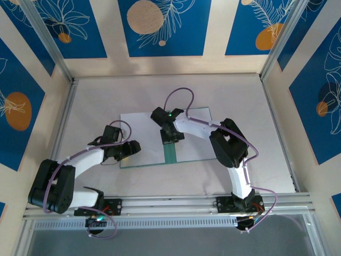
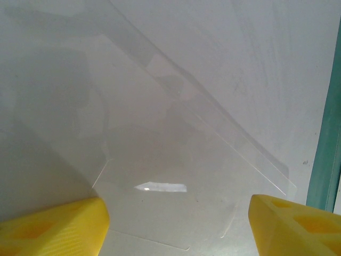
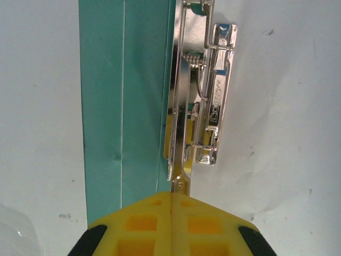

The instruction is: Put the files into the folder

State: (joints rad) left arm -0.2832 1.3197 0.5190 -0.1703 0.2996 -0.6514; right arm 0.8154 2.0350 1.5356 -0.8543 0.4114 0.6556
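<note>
The folder (image 1: 170, 153), teal, lies open and flat at mid-table (image 1: 106, 101), where we see its spine as a narrow strip with the files (image 1: 141, 130) as white sheets to either side and a clear plastic leaf (image 2: 213, 122) over the left one. We log the left gripper (image 1: 128, 149) at the folder's near-left edge, fingers well apart; the right gripper (image 3: 171, 198) is over the spine, fingers pressed together. The metal clip (image 3: 205, 96) beside the spine touches their tips with its near end; we cannot tell whether it is pinched.
</note>
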